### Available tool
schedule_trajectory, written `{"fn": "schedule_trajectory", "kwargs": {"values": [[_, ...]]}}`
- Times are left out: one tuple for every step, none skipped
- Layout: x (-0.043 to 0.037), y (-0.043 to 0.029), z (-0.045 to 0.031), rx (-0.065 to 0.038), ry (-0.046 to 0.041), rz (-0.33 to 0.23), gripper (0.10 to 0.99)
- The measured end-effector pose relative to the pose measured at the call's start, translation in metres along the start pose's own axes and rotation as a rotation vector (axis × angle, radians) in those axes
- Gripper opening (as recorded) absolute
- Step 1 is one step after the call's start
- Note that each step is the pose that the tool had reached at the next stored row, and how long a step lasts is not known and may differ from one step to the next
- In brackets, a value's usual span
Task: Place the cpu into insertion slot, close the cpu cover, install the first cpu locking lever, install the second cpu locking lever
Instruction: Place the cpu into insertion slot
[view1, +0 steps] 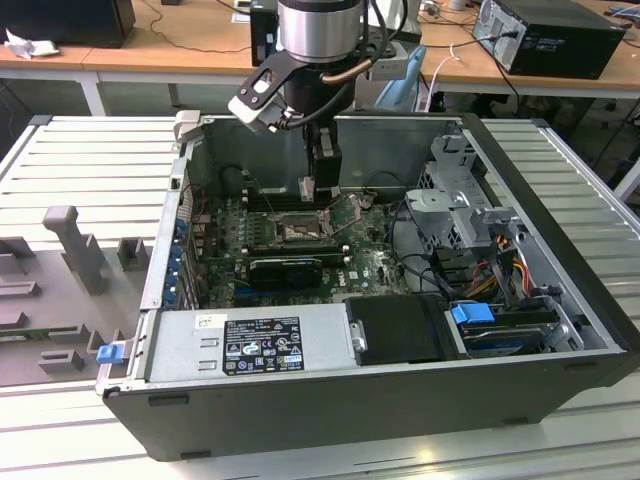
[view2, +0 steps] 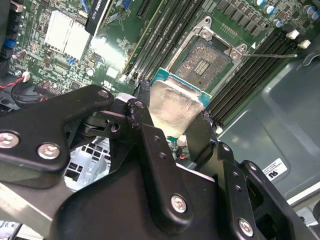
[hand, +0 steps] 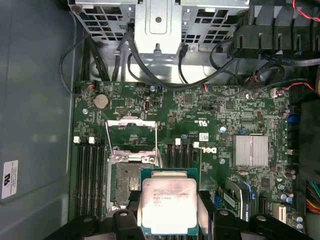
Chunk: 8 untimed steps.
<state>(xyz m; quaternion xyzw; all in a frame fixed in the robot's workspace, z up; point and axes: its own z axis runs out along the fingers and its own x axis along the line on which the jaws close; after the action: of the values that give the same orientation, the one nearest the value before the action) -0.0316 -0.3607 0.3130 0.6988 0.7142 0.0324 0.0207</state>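
My gripper (hand: 168, 212) is shut on the cpu (hand: 167, 200), a square chip with a pale silver face and a green rim, held by two opposite edges between black fingers (view2: 143, 107). In both wrist views the cpu (view2: 175, 106) hangs above the motherboard, beside and partly over one edge of the insertion slot (hand: 125, 184). The slot's dark pin field (view2: 204, 60) lies bare. The cpu cover (hand: 132, 121) stands flipped open at the slot's far side. A thin wire lever (view2: 270, 54) sticks out from a slot corner. In the exterior view the gripper (view1: 312, 190) hovers just above the slot (view1: 298, 230).
Black RAM sticks (hand: 90, 165) flank the slot on both sides. A graphics card (view1: 285, 268) and power supply (view1: 250, 340) lie toward the case front. A drive cage (view1: 455, 210) with cables (hand: 150, 65) and a silver heatsink (hand: 250, 151) are close by. Case walls (view1: 180, 200) enclose the space.
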Motion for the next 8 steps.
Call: {"fn": "schedule_trajectory", "kwargs": {"values": [[0.0000, -0.0001, 0.0015, 0.000, -0.0001, 0.000, 0.529], [0.0000, -0.0001, 0.0021, 0.000, -0.0001, 0.000, 0.529], [0.0000, -0.0002, 0.0028, 0.000, -0.0001, 0.000, 0.529], [-0.0001, -0.0002, 0.0032, 0.000, -0.0001, 0.000, 0.529], [-0.0001, -0.0004, 0.0038, 0.000, -0.0001, 0.000, 0.529], [-0.0001, -0.0006, 0.0054, 0.000, 0.0000, 0.000, 0.529], [-0.0001, -0.0006, 0.0065, 0.000, 0.0000, 0.000, 0.529], [-0.0001, -0.0008, 0.0077, 0.000, -0.0001, 0.000, 0.529]]}}
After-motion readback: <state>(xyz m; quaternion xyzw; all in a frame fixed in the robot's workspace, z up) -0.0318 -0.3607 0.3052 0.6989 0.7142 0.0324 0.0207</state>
